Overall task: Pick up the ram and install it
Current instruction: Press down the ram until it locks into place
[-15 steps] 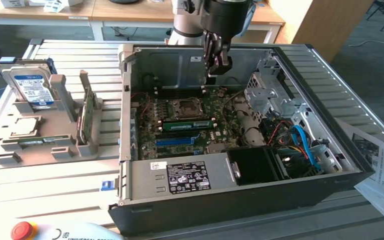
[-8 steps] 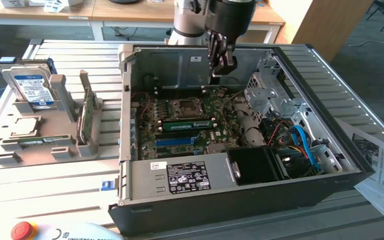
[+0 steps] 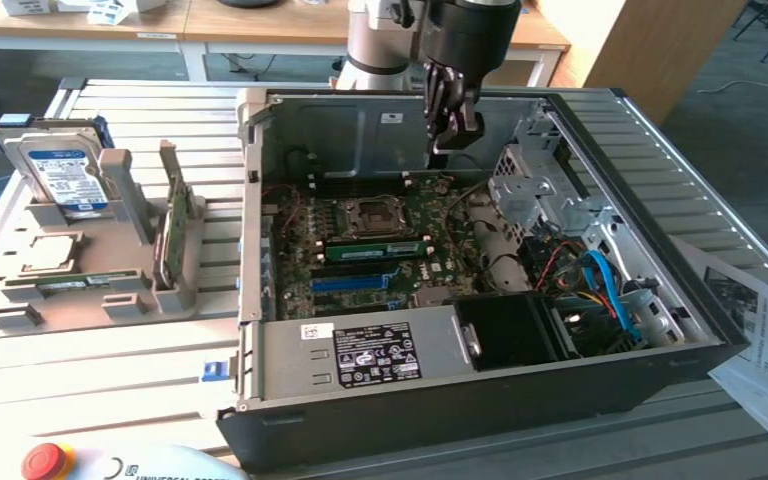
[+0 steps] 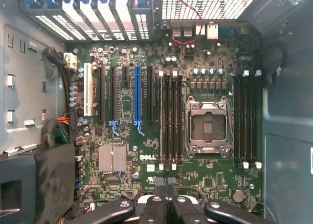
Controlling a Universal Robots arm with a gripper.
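A ram point(image 3: 373, 250), a narrow green stick with dark chips, stands in a slot just beside the CPU socket point(image 3: 364, 213) on the motherboard inside the open computer case point(image 3: 491, 390). My gripper point(image 3: 448, 148) hangs above the board, near the right end of the stick. Its fingers are shut together with nothing between them. In the wrist view the shut gripper point(image 4: 167, 200) looks straight down at the board, with the long dark memory slots point(image 4: 171, 119) next to the socket point(image 4: 207, 127).
A grey holder point(image 3: 131, 300) at the exterior view's left carries a hard drive point(image 3: 61, 172), a green card on edge point(image 3: 171, 232), a square chip point(image 3: 44, 252) and a thin green strip point(image 3: 87, 282). Drive cage point(image 3: 544, 190) and cables point(image 3: 598, 280) crowd the case's right side.
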